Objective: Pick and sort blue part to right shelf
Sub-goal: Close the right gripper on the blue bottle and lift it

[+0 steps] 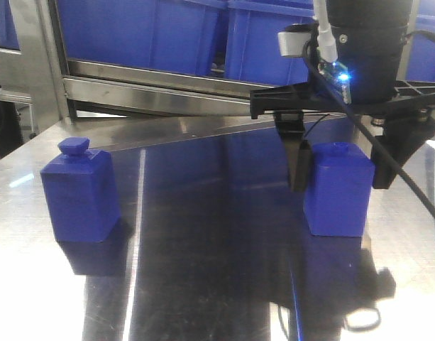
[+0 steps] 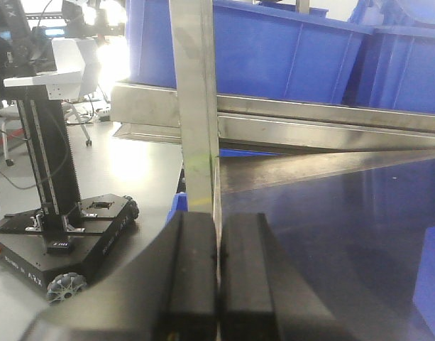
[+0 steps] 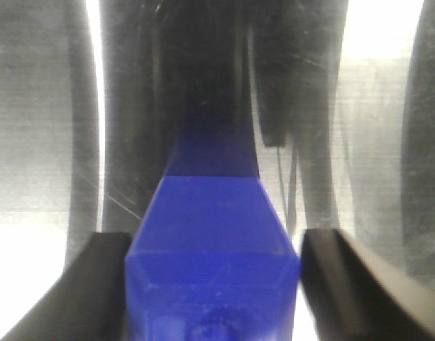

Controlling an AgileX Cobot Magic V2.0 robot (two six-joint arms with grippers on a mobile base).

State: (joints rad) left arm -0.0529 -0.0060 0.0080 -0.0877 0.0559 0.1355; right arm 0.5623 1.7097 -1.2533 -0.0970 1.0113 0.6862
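Spotted the blue part upright on the steel table, right side. Saw the right gripper flanking it, whether clamped, couldn't tell. Found the left gripper clenched tight, empty, by the table's left edge. Noted a second blue part on the table's left.
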